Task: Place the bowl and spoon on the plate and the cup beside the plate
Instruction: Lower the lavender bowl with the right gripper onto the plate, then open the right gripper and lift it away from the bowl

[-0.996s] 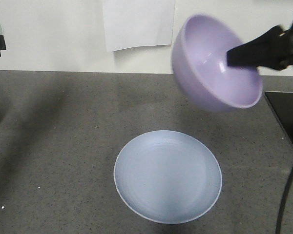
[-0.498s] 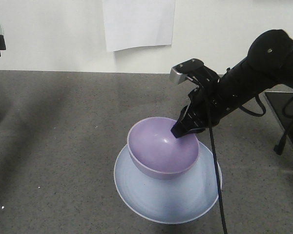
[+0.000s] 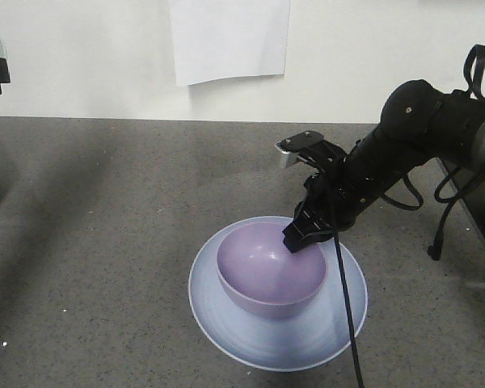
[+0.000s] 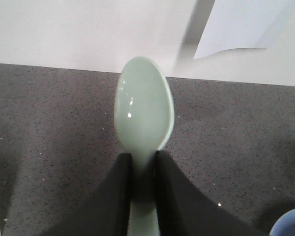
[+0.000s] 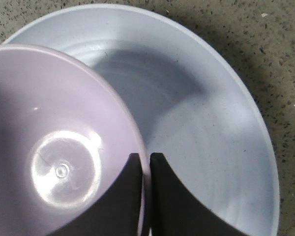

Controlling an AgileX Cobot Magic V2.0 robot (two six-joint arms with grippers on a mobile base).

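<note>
Matte lavender plastic bowl lowered onto shallow pale-blue plate; right gripper pinches rim: open gently, lift straight; left gripper clamps mint-green spoon.

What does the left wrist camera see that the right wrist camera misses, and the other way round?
Only the left wrist view: a pale mint-green plastic spoon pinched by its handle in the left gripper, plus a white wall with a white paper sheet.
Only the right wrist view: a round lavender-purple plastic bowl, its rim clamped by the right gripper.
Both: the speckled grey countertop and, probably, the round pale blue plate under the bowl; the left view catches only a blue sliver in its corner.
</note>
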